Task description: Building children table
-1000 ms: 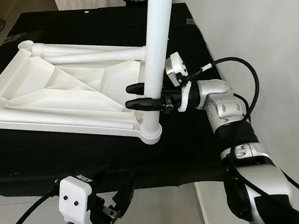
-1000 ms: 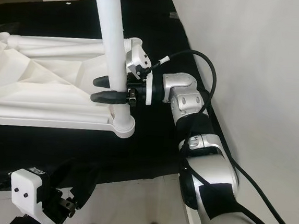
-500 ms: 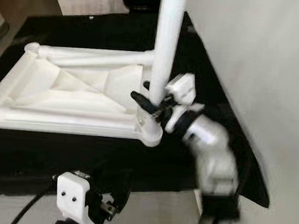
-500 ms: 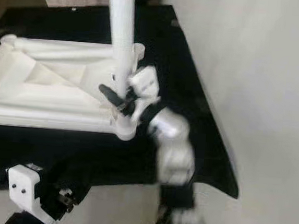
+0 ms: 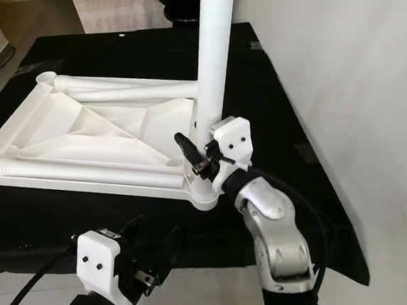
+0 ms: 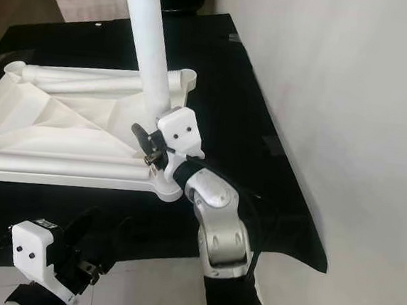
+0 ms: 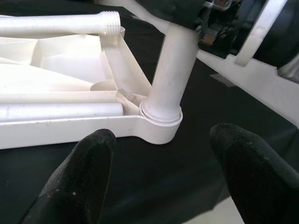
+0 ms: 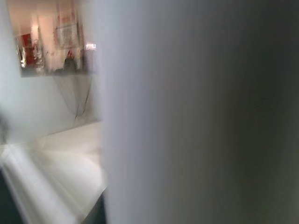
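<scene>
A white plastic children's table top is shown lying upside down on a surface covered by a black cloth. One upright leg is seated in the near right corner socket and judged already fitted or in the last turns of being screwed home. Two more legs are seen lying loose inside the upturned top, one along the far edge, its threaded end visible in the left wrist view, and one along the near edge; these are yet to be mounted, so the build is judged well short of halfway. The upright leg is gripped low down, just above the socket, by the fingers of the right gripper, which are closed around it. The left gripper is held near the counter's front edge, fingers spread wide and holding nothing.
</scene>
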Controlling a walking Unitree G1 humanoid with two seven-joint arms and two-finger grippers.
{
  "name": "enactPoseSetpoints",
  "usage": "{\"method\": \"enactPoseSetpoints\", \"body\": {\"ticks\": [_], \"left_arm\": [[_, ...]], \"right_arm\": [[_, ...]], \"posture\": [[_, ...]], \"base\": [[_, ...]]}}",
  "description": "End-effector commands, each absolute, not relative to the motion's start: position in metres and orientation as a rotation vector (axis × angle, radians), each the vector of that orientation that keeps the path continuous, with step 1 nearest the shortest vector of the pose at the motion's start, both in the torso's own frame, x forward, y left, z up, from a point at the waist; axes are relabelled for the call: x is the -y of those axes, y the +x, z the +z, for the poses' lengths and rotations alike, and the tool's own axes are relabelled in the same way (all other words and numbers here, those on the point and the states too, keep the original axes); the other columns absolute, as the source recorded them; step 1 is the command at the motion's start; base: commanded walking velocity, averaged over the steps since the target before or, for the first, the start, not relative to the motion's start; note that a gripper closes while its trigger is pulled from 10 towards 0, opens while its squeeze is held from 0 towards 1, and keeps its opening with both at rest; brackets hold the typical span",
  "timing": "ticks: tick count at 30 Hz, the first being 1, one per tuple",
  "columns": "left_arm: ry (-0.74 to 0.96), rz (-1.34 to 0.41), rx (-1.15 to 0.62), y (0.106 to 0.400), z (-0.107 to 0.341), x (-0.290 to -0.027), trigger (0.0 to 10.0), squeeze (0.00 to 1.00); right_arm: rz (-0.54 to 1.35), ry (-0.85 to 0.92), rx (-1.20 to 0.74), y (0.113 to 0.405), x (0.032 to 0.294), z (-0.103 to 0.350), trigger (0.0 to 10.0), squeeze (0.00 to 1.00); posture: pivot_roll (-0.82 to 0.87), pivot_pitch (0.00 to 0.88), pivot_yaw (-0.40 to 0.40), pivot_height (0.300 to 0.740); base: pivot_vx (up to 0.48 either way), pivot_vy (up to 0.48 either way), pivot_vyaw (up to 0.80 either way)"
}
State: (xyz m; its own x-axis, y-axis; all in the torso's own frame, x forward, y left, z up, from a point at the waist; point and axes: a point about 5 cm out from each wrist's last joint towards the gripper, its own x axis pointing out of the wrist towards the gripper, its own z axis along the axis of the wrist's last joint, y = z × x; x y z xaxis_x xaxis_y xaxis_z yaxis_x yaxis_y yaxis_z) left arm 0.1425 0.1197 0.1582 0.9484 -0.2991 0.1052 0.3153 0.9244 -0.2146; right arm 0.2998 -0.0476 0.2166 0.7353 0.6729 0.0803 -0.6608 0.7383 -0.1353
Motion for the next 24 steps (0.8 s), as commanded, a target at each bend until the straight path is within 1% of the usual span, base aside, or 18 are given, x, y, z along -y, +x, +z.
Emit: {"method": "enactPoseSetpoints", "body": {"ticks": [1,4,6,7,8,9,10,11,13,14,16,20,21,24], "left_arm": [[-0.225,-0.305,0.046,0.142,0.154,-0.122,10.0,0.00],[-0.231,-0.313,0.044,0.140,0.154,-0.120,10.0,0.00],[-0.231,-0.313,0.044,0.140,0.154,-0.120,10.0,0.00],[-0.232,-0.314,0.044,0.140,0.155,-0.120,10.0,0.00],[-0.233,-0.314,0.044,0.139,0.155,-0.119,10.0,0.00],[-0.233,-0.314,0.044,0.139,0.155,-0.119,10.0,0.00],[-0.233,-0.313,0.044,0.138,0.155,-0.119,10.0,0.00],[-0.233,-0.312,0.044,0.137,0.155,-0.118,10.0,0.00],[-0.233,-0.312,0.044,0.137,0.155,-0.118,10.0,0.00],[-0.233,-0.311,0.043,0.136,0.156,-0.118,10.0,0.00],[-0.233,-0.311,0.041,0.135,0.156,-0.118,10.0,0.00],[-0.233,-0.312,0.039,0.134,0.156,-0.117,10.0,0.00],[-0.234,-0.313,0.037,0.133,0.156,-0.117,10.0,0.00],[-0.234,-0.314,0.034,0.131,0.156,-0.117,10.0,0.00]], "right_arm": [[0.785,-0.057,0.073,0.300,0.039,0.209,10.0,1.00],[1.027,-0.067,0.087,0.314,0.052,0.223,10.0,1.00],[1.027,-0.067,0.087,0.314,0.052,0.223,10.0,1.00],[1.073,-0.076,0.095,0.317,0.055,0.226,10.0,1.00],[1.130,-0.113,0.104,0.320,0.060,0.229,10.0,0.82],[1.130,-0.113,0.104,0.320,0.060,0.229,10.0,0.82],[1.200,-0.144,0.110,0.324,0.064,0.231,10.0,0.00],[1.259,-0.167,0.109,0.327,0.069,0.233,10.0,0.00],[1.259,-0.167,0.109,0.327,0.069,0.233,10.0,0.00],[1.328,-0.176,0.104,0.329,0.073,0.235,10.0,0.00],[1.406,-0.179,0.095,0.334,0.078,0.240,10.0,0.00],[1.431,-0.178,0.088,0.337,0.080,0.243,10.0,0.00],[1.476,-0.164,0.054,0.342,0.083,0.244,0.0,0.00],[1.517,-0.170,0.029,0.345,0.085,0.245,0.0,0.00]], "posture": [[0.09,0.186,0.048,0.740],[0.09,0.195,0.043,0.740],[0.09,0.195,0.043,0.740],[0.10,0.195,0.042,0.740],[0.10,0.200,0.038,0.740],[0.10,0.200,0.038,0.740],[0.10,0.203,0.034,0.740],[0.11,0.205,0.033,0.740],[0.11,0.205,0.033,0.740],[0.11,0.207,0.032,0.740],[0.12,0.211,0.034,0.740],[0.12,0.212,0.035,0.740],[0.12,0.216,0.037,0.740],[0.12,0.219,0.039,0.740]], "base": [[0.000,0.000,0.00],[0.000,0.000,0.00],[0.000,0.000,0.00],[0.000,0.000,0.00],[0.000,0.000,0.00],[0.000,0.000,0.00],[0.000,0.000,0.00],[0.000,0.000,0.00],[0.000,0.000,0.00],[0.000,0.000,0.00],[0.000,0.000,0.00],[0.000,0.000,0.00],[0.000,0.000,0.00],[0.000,0.000,0.00]]}}
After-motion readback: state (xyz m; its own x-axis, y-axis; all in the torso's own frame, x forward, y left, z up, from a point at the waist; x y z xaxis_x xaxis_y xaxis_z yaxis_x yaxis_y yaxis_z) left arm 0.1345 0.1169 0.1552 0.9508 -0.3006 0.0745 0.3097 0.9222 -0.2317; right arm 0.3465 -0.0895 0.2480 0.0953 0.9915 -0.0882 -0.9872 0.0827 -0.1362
